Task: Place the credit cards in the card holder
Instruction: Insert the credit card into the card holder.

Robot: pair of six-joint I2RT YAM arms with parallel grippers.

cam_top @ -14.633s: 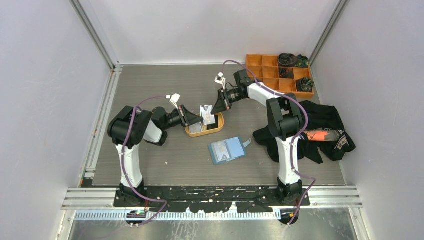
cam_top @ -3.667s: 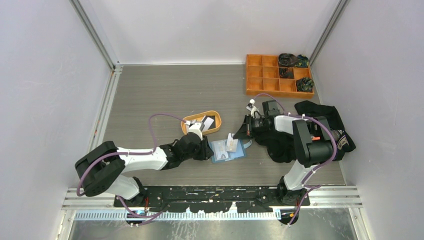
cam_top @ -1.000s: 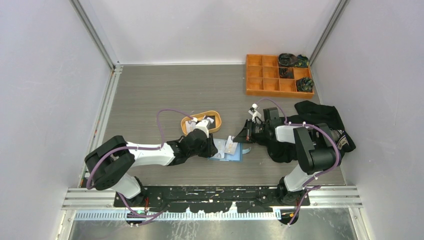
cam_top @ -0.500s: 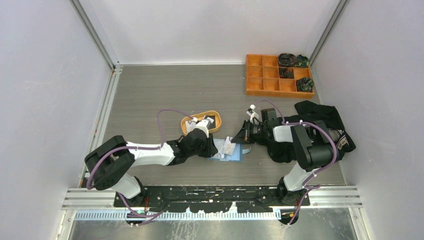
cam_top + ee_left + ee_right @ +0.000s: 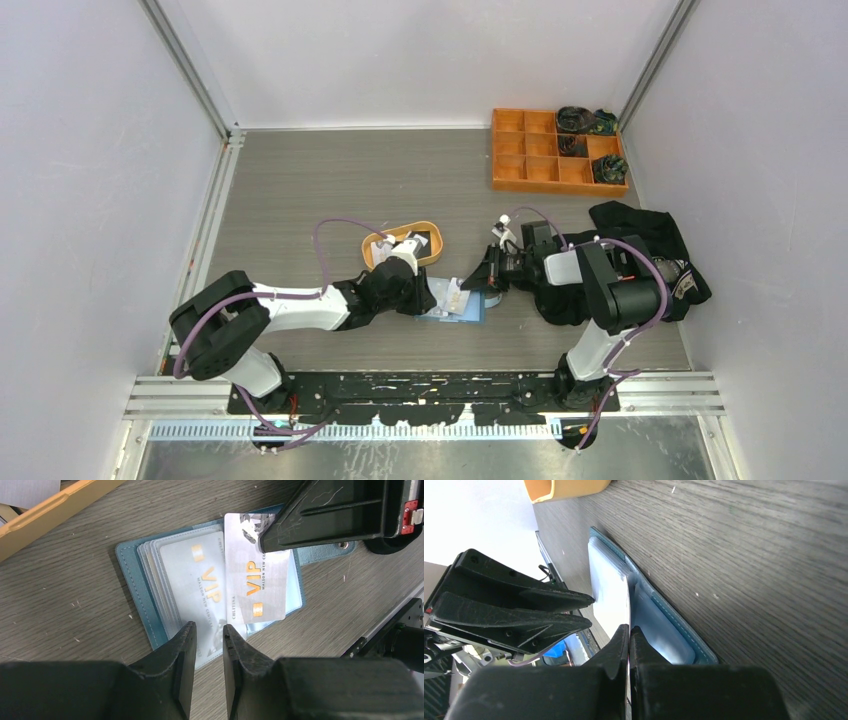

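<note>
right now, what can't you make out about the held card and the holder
- Left wrist: the card held by the right gripper overlaps the card holder's clear sleeves; whether its edge is inside one is unclear.
- Left wrist: the left gripper fingertips cover the holder's near edge; pinching a sleeve or not, cannot tell.
- Orange tray: cut off at the left wrist frame's edge, too small from the top; contents uncountable.

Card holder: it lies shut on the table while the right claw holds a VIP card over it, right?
Not shut: the left wrist view shows the card holder lying open and flat. The right claw does hold the VIP card over it.
</note>
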